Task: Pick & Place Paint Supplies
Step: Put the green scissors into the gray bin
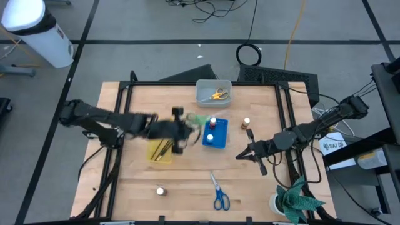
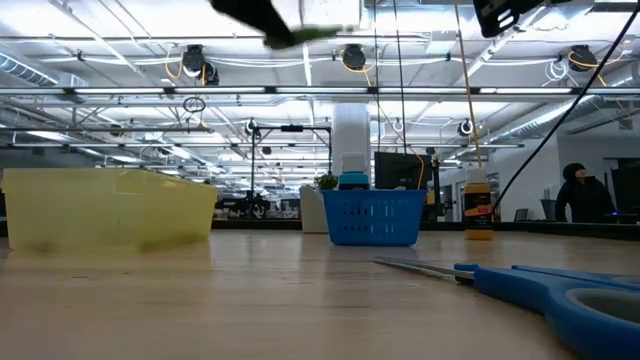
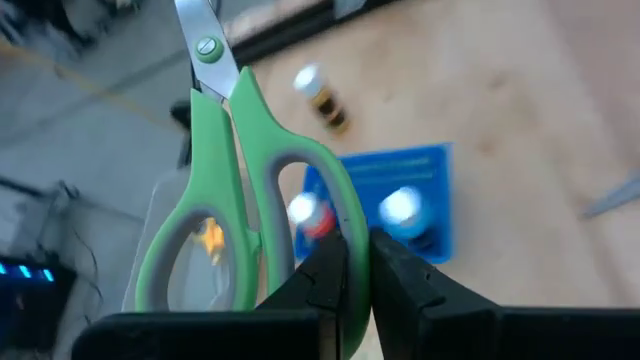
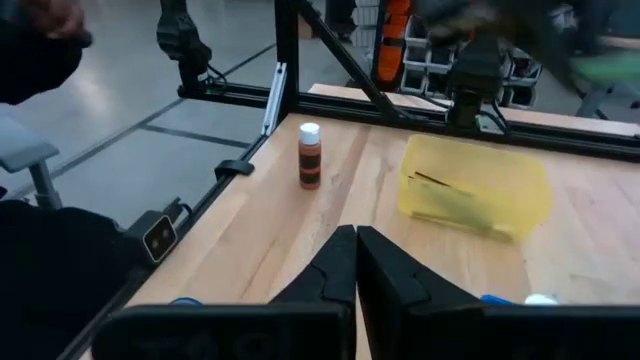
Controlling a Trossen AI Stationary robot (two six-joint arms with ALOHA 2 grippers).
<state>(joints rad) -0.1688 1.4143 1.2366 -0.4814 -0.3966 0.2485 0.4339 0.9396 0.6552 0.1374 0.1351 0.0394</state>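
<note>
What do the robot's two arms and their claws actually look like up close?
Both arms are dark, nearly black, built of slim jointed segments. The left claw ends in two flat, blocky black fingers with squared tips, mounted on a wide black bar. The right claw has the same matching pair, tapering to blunt points. From above, the right arm has thin dark cables trailing near its base. No markings show.
</note>
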